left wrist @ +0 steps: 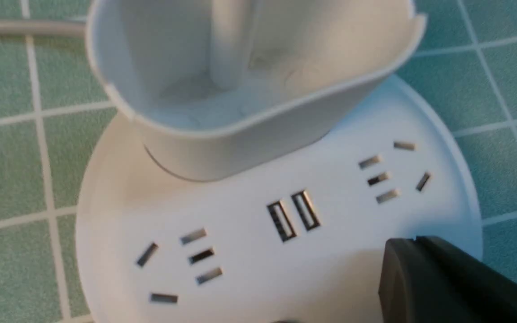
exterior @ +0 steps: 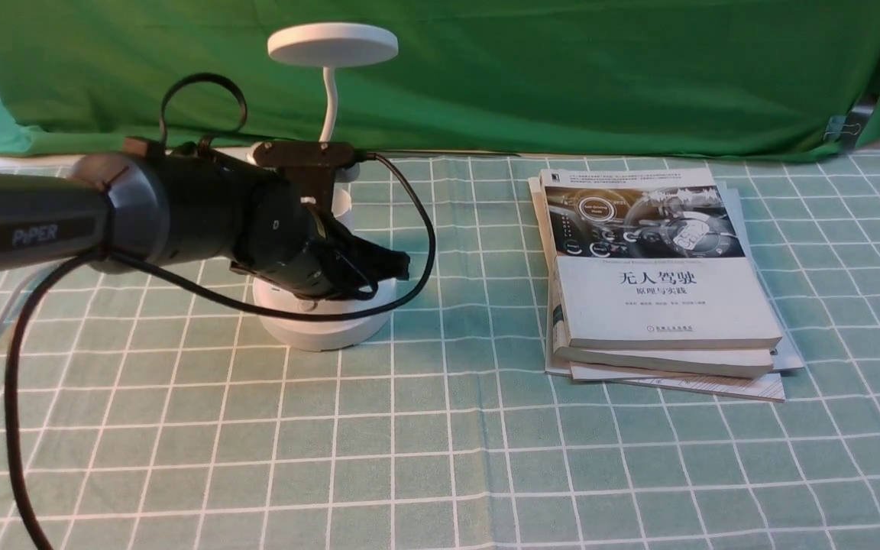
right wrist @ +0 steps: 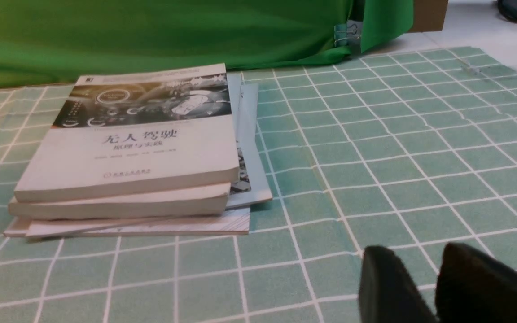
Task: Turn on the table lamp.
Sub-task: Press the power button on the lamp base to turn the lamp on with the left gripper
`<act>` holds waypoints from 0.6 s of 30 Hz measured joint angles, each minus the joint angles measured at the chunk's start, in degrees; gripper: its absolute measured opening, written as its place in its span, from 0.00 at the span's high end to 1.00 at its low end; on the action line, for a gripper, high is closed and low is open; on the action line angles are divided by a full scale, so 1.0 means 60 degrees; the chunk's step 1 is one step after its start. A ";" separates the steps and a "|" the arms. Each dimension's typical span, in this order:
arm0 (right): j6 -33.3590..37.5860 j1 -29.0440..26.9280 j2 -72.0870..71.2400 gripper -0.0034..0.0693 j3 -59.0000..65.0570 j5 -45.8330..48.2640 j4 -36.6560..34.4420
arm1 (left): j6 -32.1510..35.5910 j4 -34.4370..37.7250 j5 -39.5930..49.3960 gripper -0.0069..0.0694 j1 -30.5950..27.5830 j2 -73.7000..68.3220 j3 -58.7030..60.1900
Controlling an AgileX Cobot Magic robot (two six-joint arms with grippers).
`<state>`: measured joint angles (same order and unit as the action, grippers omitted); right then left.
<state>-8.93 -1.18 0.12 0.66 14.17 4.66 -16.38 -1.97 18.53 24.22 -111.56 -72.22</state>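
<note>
The white table lamp stands at the back left on the checked cloth, its disc head high on a thin neck. My left gripper is low over the round base, fingers pressed together and holding nothing. In the left wrist view the shut gripper sits over the base's rim, beside the two USB ports and below the cup-like holder. A round button partly shows on the base's front. My right gripper hovers over bare cloth, slightly open and empty.
A stack of books lies right of the lamp, also seen as the book stack in the right wrist view. The lamp's grey-white cord runs off to the left. A green backdrop hangs behind the table.
</note>
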 joint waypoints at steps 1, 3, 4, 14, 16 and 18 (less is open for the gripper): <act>0.0000 0.0000 0.0000 0.63 0.0000 0.0000 0.0000 | 0.0000 0.0001 0.0000 0.88 0.0000 0.0000 0.0000; 0.0000 0.0000 0.0000 0.63 0.0000 0.0012 0.0000 | 0.0000 0.0001 -0.0010 0.88 0.0000 -0.0019 0.0000; 0.0000 0.0000 0.0000 0.63 0.0000 0.0012 0.0000 | 0.0000 0.0020 -0.0023 0.88 0.0000 -0.0041 0.0000; 0.0000 0.0000 0.0000 0.63 0.0000 0.0002 0.0000 | 0.0000 0.0028 -0.0777 0.88 0.0000 -0.0373 0.0060; 0.0000 0.0000 0.0000 0.63 0.0000 0.0002 0.0000 | 0.0000 -0.0009 -0.0926 0.88 0.0000 -0.0396 0.0060; 0.0000 0.0000 0.0000 0.63 0.0000 0.0002 0.0000 | 0.0000 -0.0145 -0.0988 0.88 0.0000 -0.0351 0.0060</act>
<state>-8.93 -1.18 0.12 0.66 14.19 4.66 -16.38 -2.84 12.61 24.22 -113.66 -71.86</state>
